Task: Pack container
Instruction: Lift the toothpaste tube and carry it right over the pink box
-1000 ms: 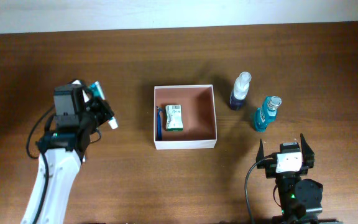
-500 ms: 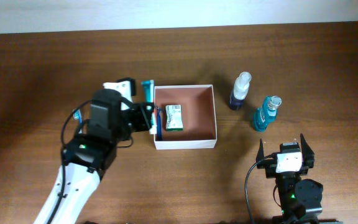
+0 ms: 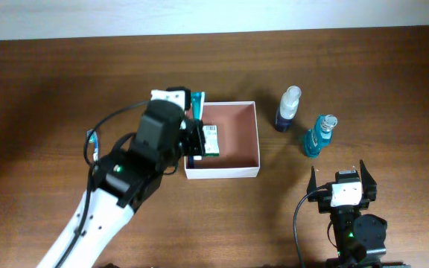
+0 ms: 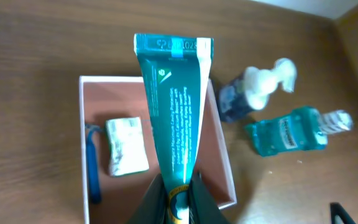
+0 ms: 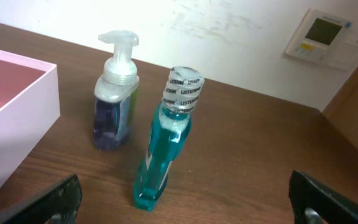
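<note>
Container (image 3: 237,134) sits mid-table and holds a razor (image 4: 93,163) and a small packet (image 4: 127,145). Left gripper (image 4: 178,196) pinches a toothpaste tube (image 4: 174,106) above it, not yet released. Pump bottle (image 3: 288,109) and mouthwash (image 3: 319,135) stand outside, unpacked. Right gripper (image 3: 339,179) is spread and empty.

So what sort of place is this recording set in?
Probably an indoor lab or office room, not a real bathroom: a wooden table by a white wall with a wall-mounted control panel, and toiletries such as a mouthwash bottle laid out beside a white container.
</note>
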You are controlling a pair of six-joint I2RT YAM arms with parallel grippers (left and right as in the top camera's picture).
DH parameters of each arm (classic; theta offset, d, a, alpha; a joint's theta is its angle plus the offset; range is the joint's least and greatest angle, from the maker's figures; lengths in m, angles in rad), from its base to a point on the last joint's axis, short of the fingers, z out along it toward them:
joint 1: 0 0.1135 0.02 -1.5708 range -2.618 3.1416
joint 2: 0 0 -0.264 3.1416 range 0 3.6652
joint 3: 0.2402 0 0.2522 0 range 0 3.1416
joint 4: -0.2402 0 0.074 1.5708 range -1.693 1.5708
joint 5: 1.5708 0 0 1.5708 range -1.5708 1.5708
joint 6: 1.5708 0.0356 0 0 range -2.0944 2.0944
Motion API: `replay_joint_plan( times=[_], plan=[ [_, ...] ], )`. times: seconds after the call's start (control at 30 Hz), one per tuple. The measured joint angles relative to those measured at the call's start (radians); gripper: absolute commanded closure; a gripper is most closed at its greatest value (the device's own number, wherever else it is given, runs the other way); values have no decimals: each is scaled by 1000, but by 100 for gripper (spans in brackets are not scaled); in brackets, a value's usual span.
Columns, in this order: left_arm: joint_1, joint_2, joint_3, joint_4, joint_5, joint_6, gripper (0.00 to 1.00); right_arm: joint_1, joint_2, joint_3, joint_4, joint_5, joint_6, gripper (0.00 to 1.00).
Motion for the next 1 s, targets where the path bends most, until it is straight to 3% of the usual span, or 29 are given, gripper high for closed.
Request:
replay_joint_plan(
  times=[0.27,1.0],
  plan=[
    [-38,217,163,-90,-84,0,93,0,0,0,0,0,0,2],
    [-42,489,166,-104,-200,-4,92,0,0,0,0,0,0,2]
  ],
)
